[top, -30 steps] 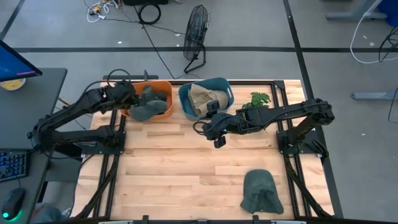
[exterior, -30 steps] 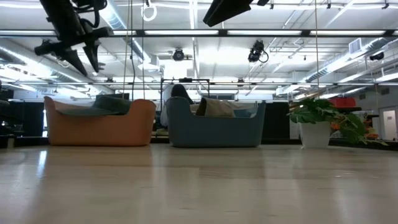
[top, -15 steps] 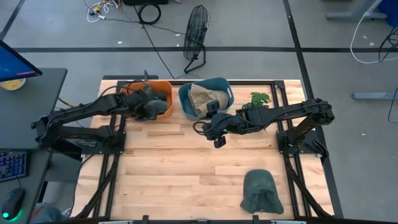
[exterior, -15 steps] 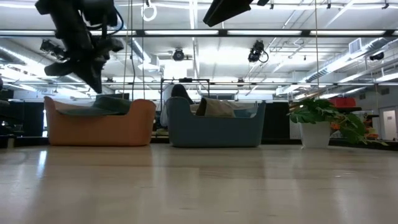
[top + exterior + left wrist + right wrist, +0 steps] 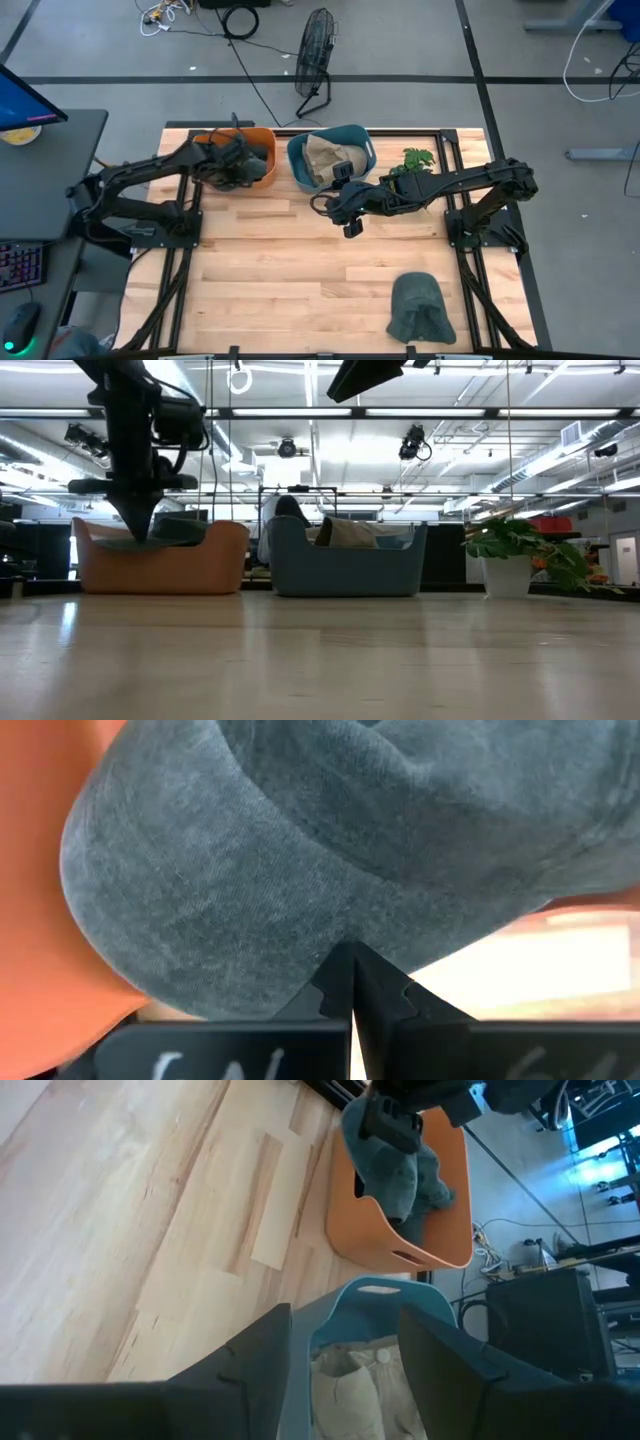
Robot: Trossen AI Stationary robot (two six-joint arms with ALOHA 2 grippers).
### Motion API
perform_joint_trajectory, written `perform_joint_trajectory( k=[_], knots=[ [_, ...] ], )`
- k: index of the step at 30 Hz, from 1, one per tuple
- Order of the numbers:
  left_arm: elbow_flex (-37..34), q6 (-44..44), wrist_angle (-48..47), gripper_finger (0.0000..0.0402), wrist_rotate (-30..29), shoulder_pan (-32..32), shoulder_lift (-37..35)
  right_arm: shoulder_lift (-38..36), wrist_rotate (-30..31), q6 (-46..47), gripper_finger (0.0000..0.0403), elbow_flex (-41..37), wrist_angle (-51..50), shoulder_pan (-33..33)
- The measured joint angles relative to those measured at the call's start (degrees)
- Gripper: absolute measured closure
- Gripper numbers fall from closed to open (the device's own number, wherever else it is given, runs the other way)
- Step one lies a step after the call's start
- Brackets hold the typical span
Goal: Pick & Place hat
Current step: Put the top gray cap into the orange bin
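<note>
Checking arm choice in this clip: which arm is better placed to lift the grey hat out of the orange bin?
Left. The left gripper is shut, its tips against the grey hat in the orange bin. The right gripper hangs open beside the blue bin.

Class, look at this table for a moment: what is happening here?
The left gripper is down in the orange bin, fingers shut against a grey hat there. The right gripper hangs open over the table near the blue bin, which holds a tan hat. Another grey hat lies on the table's front edge.
</note>
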Motion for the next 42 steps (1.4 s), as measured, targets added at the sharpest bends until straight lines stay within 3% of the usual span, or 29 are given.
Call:
perform_joint_trajectory(
  k=[30,37,42],
  knots=[
    [0.7,16.1,11.6,0.04,-0.6,21.6,0.5,0.0,0.2,-0.3,0.0215,0.0,0.0,-1.6],
    [0.8,15.5,11.7,0.04,-0.4,21.5,2.4,0.0,0.1,0.0,0.0215,0.0,0.0,-2.7],
    [0.8,17.9,10.8,0.04,4.1,22.8,7.9,0.0,0.2,0.0,0.0215,0.0,0.0,-3.0]
  ],
)
